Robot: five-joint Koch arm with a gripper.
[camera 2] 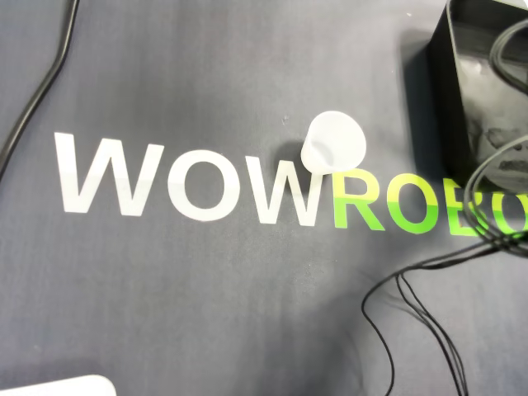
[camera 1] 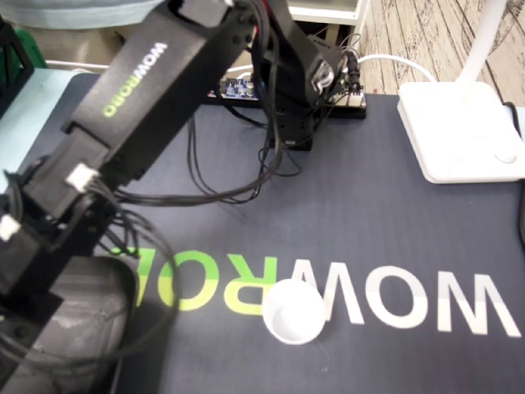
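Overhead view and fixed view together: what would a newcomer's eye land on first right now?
The small white cup stands alone on the dark mat, right where the big white letters turn green. In the fixed view the black arm marked WOWROBO looms across the upper left, with cables trailing from it. A white lamp base sits at the upper right of that view.

The black arm (camera 1: 139,90) is reaching out from its base (camera 1: 294,123) and sloping down toward the lower left of the fixed view. Its long lettered link is lying well clear of the base. The wrist end (camera 1: 37,238) is hanging farthest from the base, trailing black cables and blurring into shadow, so how the jaws are standing cannot be told.
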